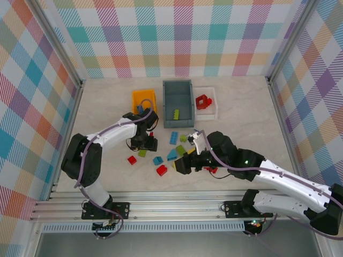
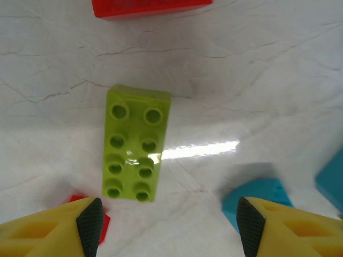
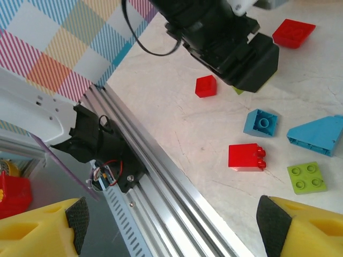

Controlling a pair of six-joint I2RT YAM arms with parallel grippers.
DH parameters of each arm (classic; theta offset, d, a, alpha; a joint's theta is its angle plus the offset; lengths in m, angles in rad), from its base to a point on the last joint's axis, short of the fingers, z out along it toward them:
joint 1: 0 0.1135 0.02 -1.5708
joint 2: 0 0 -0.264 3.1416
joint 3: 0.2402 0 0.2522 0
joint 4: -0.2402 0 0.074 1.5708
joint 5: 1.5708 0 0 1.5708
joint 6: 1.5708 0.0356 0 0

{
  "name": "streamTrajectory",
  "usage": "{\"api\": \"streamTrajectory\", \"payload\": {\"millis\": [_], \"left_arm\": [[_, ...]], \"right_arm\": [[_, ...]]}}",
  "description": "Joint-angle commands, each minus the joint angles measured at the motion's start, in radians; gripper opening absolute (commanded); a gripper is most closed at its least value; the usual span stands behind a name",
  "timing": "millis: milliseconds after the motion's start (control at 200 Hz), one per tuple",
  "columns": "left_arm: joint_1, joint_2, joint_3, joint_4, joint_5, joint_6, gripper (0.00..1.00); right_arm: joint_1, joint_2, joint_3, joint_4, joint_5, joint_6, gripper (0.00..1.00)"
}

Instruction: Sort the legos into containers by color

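Observation:
Legos lie scattered mid-table: a lime green brick (image 1: pixel 142 153), red bricks (image 1: pixel 132 159) (image 1: pixel 161 169) and blue ones (image 1: pixel 174 137). My left gripper (image 1: pixel 146 143) hovers open over them; in its wrist view a lime green 2x4 brick (image 2: pixel 134 144) lies just ahead of the open left gripper (image 2: pixel 169 227), with nothing between the fingers. My right gripper (image 1: pixel 182 164) is open and empty. In the right wrist view this gripper (image 3: pixel 174 225) spans the table's front rail, with a red brick (image 3: pixel 245 157) ahead. The containers stand behind: orange-yellow bin (image 1: pixel 143 96), grey-blue bin (image 1: pixel 178 88), white tray (image 1: pixel 213 110).
A green brick (image 1: pixel 175 113) lies in the grey-blue bin and red pieces (image 1: pixel 203 101) in the white tray. The aluminium rail (image 3: pixel 161 176) marks the near table edge. A blue sloped piece (image 2: pixel 257 195) lies by the left gripper's right finger. Checked walls enclose the table.

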Motion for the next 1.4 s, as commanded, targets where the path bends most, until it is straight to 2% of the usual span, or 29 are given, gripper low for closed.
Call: {"api": "streamTrajectory", "payload": {"millis": [0,160,265,330,495,630,755,870,1000,1090,1275,1395], "left_arm": [[0.029,0.037,-0.009,0.028,-0.023,0.063,0.68],[0.045,0.05,-0.048,0.074,-0.035,0.075,0.68],[0.053,0.079,-0.06,0.093,-0.046,0.08,0.63],[0.053,0.088,-0.065,0.107,-0.046,0.081,0.56],[0.053,0.063,-0.07,0.132,-0.034,0.067,0.3],[0.017,-0.026,-0.029,0.085,-0.056,0.03,0.27],[-0.069,-0.072,0.126,-0.002,-0.056,-0.03,0.26],[-0.124,-0.014,0.313,-0.028,-0.024,-0.07,0.27],[-0.137,0.126,0.534,-0.018,0.023,-0.109,0.28],[-0.136,0.248,0.703,-0.02,0.011,-0.122,0.28],[-0.109,0.516,1.008,-0.033,0.062,-0.135,0.3],[-0.086,0.627,1.116,-0.054,0.07,-0.149,0.32]], "right_arm": [[0.009,-0.027,-0.009,0.04,0.03,0.045,0.84],[0.009,-0.008,0.01,0.027,0.037,0.032,0.84],[0.01,0.016,0.013,0.035,0.028,0.037,0.83],[0.009,0.025,0.012,0.044,0.023,0.047,0.82],[0.01,0.027,0.006,0.05,0.043,0.06,0.79],[0.01,-0.012,0.004,0.014,0.147,0.069,0.77],[0.008,-0.068,-0.003,-0.022,0.316,0.082,0.77],[-0.009,-0.077,0.017,-0.041,0.435,0.085,0.77],[-0.04,-0.058,0.063,-0.04,0.49,0.07,0.77],[-0.054,-0.06,0.086,-0.04,0.518,0.067,0.77],[-0.07,-0.084,0.099,-0.056,0.533,0.06,0.77],[-0.074,-0.104,0.089,-0.08,0.537,0.068,0.77]]}}
